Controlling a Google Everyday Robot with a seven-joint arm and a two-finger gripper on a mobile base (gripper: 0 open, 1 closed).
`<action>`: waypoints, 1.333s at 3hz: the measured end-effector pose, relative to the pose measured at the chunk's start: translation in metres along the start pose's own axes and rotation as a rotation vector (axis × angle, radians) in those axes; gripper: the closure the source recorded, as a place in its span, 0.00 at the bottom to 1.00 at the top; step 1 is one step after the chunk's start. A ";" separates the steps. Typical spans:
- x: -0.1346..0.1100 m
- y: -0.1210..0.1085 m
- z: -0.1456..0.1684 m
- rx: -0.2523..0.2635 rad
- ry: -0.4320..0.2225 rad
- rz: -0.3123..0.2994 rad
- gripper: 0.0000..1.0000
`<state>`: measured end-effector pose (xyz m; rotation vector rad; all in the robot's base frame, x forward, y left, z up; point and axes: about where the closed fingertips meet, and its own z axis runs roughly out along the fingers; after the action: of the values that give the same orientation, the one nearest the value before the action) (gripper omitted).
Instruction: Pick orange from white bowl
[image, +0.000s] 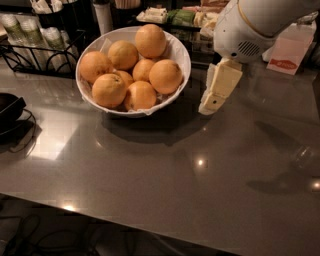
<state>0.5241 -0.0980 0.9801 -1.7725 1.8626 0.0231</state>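
Observation:
The white bowl (180, 55), lined with crinkled white paper, stands on the grey table at the back left. It holds several oranges piled together. The orange (165, 76) on the bowl's right side is the one nearest my gripper. Another orange (108, 90) at the front left has a small dark spot. My gripper (209, 106) hangs from the white arm (250, 25) just right of the bowl, outside its rim, pointing down toward the table. It holds nothing.
A black wire rack with cups (30, 40) stands behind the bowl at the left. A black object (7, 112) lies at the left edge. A red-and-white carton (286, 52) stands at the back right. Packets (175, 15) lie behind the bowl.

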 end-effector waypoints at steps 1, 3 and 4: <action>-0.013 -0.010 0.023 0.024 -0.127 0.067 0.00; -0.036 -0.036 0.036 0.066 -0.239 0.114 0.00; -0.041 -0.047 0.043 0.077 -0.236 0.107 0.02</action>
<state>0.5826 -0.0498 0.9772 -1.5454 1.7611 0.1901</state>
